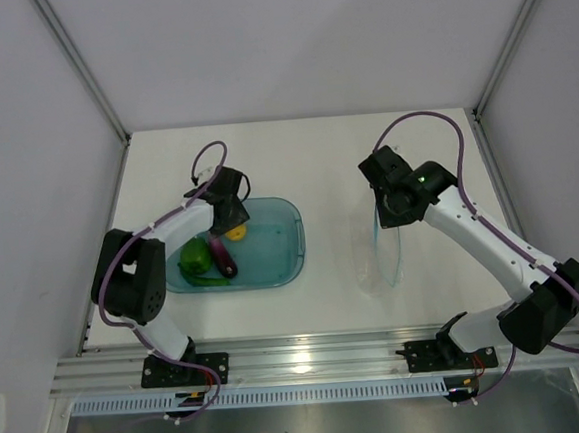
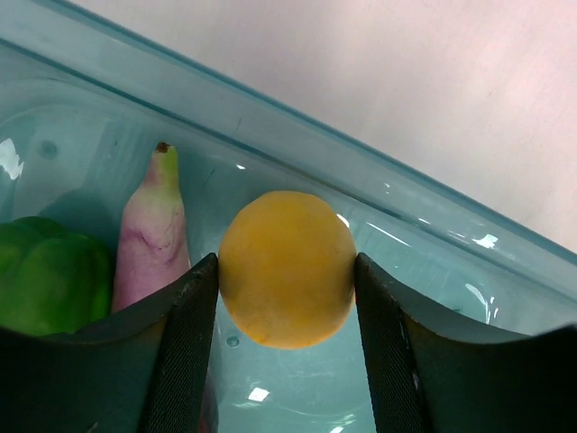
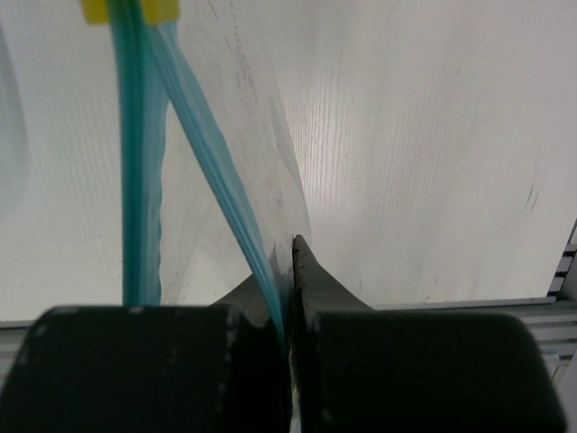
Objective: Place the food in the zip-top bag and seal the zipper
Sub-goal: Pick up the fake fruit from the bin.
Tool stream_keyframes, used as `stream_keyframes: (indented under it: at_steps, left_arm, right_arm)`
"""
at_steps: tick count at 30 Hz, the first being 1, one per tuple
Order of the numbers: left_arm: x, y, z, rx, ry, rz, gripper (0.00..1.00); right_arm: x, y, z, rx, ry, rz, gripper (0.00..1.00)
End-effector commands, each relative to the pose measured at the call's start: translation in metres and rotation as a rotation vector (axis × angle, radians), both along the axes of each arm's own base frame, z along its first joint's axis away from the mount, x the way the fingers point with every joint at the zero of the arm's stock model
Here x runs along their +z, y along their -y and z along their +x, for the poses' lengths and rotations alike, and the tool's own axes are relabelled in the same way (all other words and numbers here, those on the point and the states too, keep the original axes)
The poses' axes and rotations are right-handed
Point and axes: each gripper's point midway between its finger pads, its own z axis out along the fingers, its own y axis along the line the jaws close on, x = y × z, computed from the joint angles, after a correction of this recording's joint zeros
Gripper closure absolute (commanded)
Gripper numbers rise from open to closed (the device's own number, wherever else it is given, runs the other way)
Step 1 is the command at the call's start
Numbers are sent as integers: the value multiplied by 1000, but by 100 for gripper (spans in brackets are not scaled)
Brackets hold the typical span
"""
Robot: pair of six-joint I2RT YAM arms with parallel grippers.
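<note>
- My left tool (image 2: 286, 271): fingers pressed in on the yellow-orange fruit (image 2: 287, 236), one pad touching each side. Grip sits across the fruit's middle and looks centred.
- The fruit is round, so it has no long axis to line up. I can't tell if it is clear of the tray (image 2: 407, 173) floor yet.
- Just left of the left finger is the pink-purple piece (image 2: 153, 236). Its long axis runs away from the tool, stem end far. It is very close to the finger, possibly touching.
- Further left is the green vegetable (image 2: 47, 275), right beside the pink-purple piece.
- My right tool (image 3: 290, 263): fingers pinched shut on one lip of the zip-top bag (image 3: 245, 108), right at the zipper (image 3: 209, 155).
- The second zipper track hangs apart to the tool's left. The two tracks meet at the far end by the yellow tabs (image 3: 124, 9), so I judge the mouth to be open.
- Key relation: the bag is well off to the right of the left tool, hanging from the right tool down towards the table (image 1: 325, 154).
- The mouth slot runs straight out from the right tool.
- Next move as I see it: lift the fruit, carry it right and enter along that slot. The gap looks narrow.
</note>
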Motion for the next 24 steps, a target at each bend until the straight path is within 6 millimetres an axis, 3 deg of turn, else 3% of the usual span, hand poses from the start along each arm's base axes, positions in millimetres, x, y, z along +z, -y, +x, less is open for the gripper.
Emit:
stream_keyframes:
  at_steps: [1, 2, 5, 9, 11, 13, 15, 16, 17, 19, 20, 24]
  left_arm:
    - [6, 2, 11, -15, 35, -19, 51]
    - [8, 3, 10, -23, 42, -25, 56]
    - [20, 4, 9, -37, 75, -36, 81]
    - [53, 13, 5, -84, 153, -104, 99]
    - [75, 26, 2, -142, 214, -147, 99]
    - [107, 46, -10, -240, 299, -224, 99]
    - [133, 81, -26, -382, 375, -337, 99]
    - [165, 95, -39, -455, 466, -403, 100]
    - [177, 117, -55, -541, 503, -452, 99]
    - [222, 143, -76, -647, 632, -558, 99]
    - [236, 162, -93, -719, 663, -605, 99]
    - [292, 204, -130, -869, 824, -786, 99]
  right_arm:
    - [5, -6, 8, 7, 28, 6, 100]
    - [5, -6, 9, 6, 27, 4, 100]
    - [3, -7, 9, 4, 22, 4, 100]
    - [2, -9, 12, -4, 16, 4, 100]
    - [0, -10, 14, -9, 11, -1, 100]
    - [-1, -11, 16, -13, 10, -2, 100]
    - [-4, -12, 18, -26, 4, -1, 100]
    - [-5, -12, 18, -30, 1, -2, 100]
    - [-5, -14, 17, -28, -6, 7, 100]
    - [-3, -18, 17, -36, -5, 33, 100]
    - [-2, -20, 16, -34, -4, 48, 100]
    - [11, -30, 13, -25, 6, 122, 100]
